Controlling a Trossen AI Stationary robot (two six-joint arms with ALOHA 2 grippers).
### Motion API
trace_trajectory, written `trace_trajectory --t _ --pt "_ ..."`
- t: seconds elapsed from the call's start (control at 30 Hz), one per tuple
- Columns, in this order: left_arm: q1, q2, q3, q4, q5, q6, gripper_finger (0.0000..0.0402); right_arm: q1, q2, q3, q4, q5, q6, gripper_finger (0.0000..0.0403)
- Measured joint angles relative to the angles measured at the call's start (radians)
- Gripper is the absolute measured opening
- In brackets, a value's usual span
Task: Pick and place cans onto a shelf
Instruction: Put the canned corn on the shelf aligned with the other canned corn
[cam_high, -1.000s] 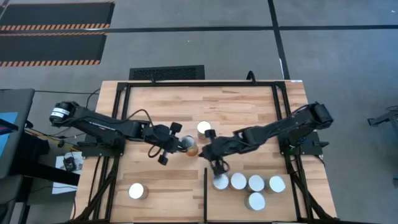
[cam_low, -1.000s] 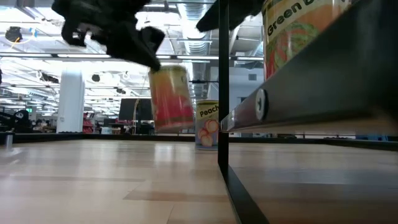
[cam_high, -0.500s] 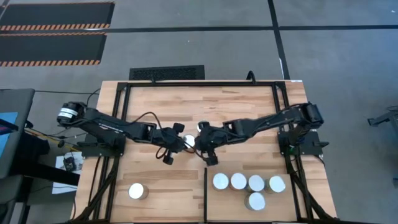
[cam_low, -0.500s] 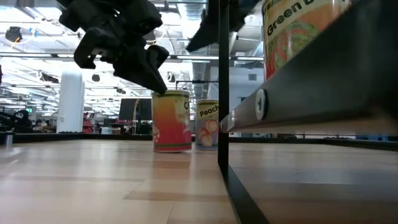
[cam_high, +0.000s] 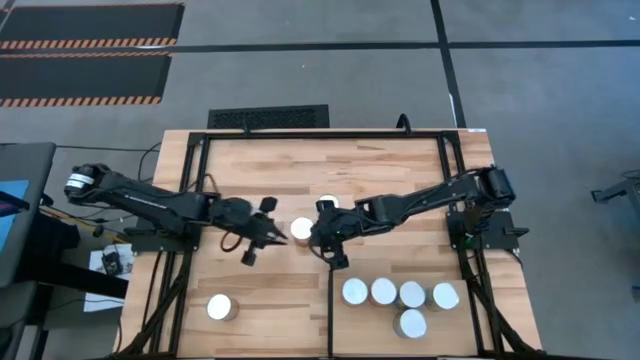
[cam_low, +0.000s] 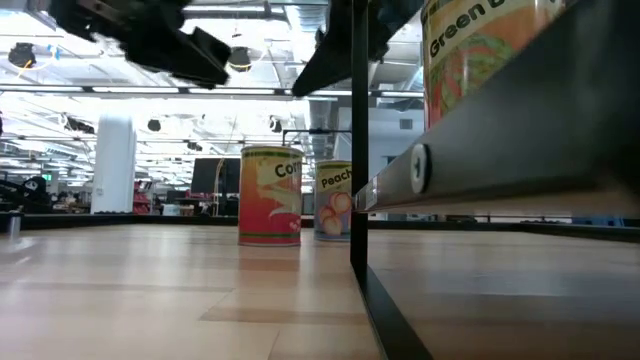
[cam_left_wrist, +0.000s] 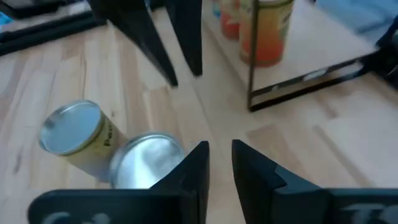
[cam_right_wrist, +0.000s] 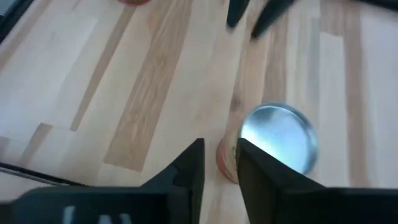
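A can (cam_high: 301, 229) stands upright mid-table, outside the shelf (cam_high: 480, 320), between your two grippers. Your left gripper (cam_high: 268, 237) and right gripper (cam_high: 322, 232) hover beside it, fingers slightly parted, holding nothing. Five cans (cam_high: 399, 295) sit on the shelf.

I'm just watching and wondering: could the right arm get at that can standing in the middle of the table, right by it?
Probably yes. The right gripper hangs just beside the upright can, nothing between them. The left gripper sits close on its other side.
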Motion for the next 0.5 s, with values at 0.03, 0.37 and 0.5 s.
trace_trajectory --t 0.03,0.37,0.5 --pt "-0.006 -0.034 -0.040 0.039 0.001 -0.022 0.0052 -0.001 0.013 -0.001 0.011 0.000 0.003 0.0119" --pt "-0.024 -0.354 -0.367 0.358 -0.052 -0.155 0.0003 -0.016 0.086 0.020 0.043 0.054 -0.044 0.0195" --pt "-0.024 -0.416 -0.407 0.377 -0.076 -0.155 0.0002 -0.039 0.096 0.019 0.038 0.048 -0.046 0.0193"
